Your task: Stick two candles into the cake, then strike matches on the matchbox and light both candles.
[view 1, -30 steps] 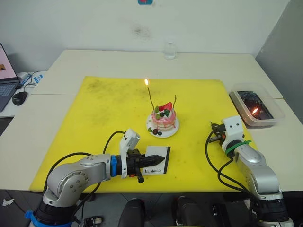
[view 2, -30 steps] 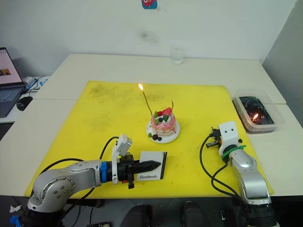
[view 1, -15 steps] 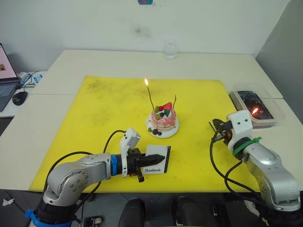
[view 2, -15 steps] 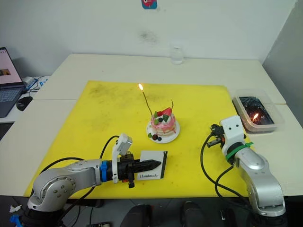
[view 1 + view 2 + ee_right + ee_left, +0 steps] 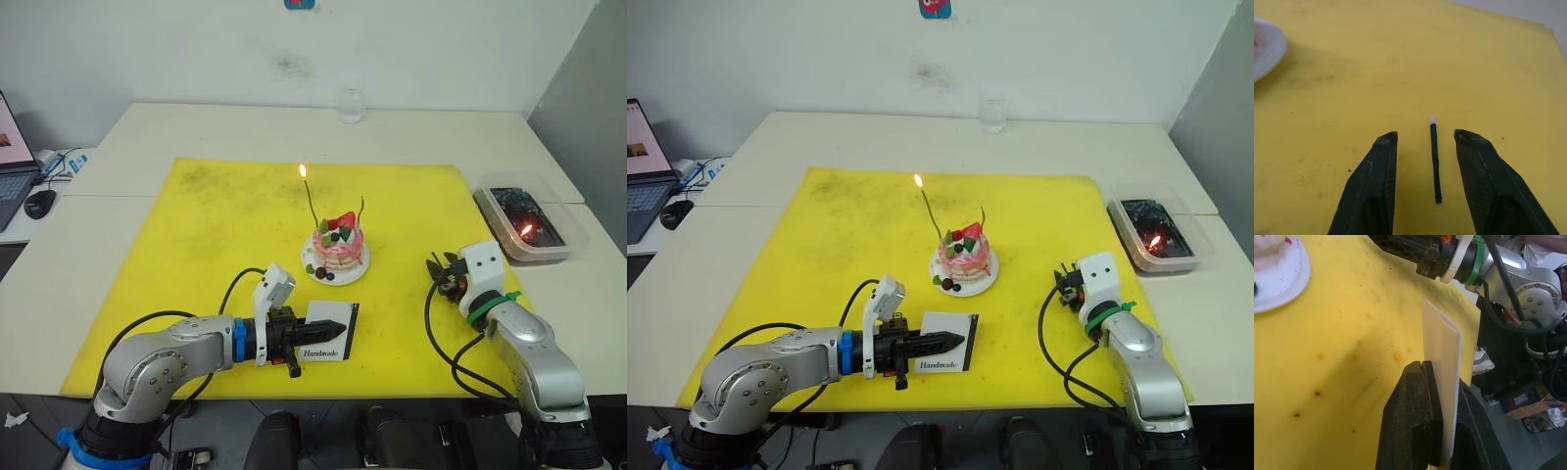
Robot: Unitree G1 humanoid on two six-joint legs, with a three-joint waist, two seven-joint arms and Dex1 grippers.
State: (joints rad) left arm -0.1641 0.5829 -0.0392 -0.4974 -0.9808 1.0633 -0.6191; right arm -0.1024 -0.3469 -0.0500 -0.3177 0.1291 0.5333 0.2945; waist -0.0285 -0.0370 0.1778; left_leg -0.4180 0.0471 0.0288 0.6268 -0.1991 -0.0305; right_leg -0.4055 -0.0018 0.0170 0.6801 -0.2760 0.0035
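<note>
My right gripper is spread open astride a match, untouched; it lies along my fingers, white tip pointing away. My left gripper pinches the matchbox, standing on edge.

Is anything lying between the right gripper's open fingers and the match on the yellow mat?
Nothing visible does. The match lies bare on the yellow mat, midway between the open fingers of the right gripper.

Office or lab test room: plain white wall, pale tabletop under yellow mat, laptop and mouse on side desk
</note>
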